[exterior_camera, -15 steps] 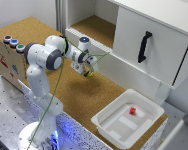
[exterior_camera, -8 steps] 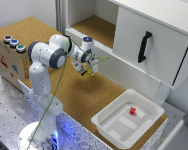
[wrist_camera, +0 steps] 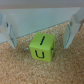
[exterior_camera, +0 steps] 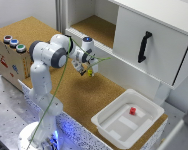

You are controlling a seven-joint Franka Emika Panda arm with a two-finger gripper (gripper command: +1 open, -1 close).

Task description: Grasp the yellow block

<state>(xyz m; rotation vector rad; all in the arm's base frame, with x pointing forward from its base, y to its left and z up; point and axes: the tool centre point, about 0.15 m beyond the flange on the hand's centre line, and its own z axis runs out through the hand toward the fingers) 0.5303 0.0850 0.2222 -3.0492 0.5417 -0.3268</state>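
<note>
- The cork-topped desk (exterior_camera: 84, 100) carries the things.
- A yellow block (wrist_camera: 42, 47) rests on the cork.
- A white tub (exterior_camera: 106, 122) sits toward the exterior view's right, holding a red cube (exterior_camera: 132, 110).

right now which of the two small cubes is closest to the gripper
The yellow block, on the cork right between the open fingers of the gripper. The red cube sits apart, inside the white tub.

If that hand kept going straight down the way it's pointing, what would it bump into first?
Probably the yellow block: it sits on the cork surface between the open fingers of the hand, though depth is unclear.
</note>
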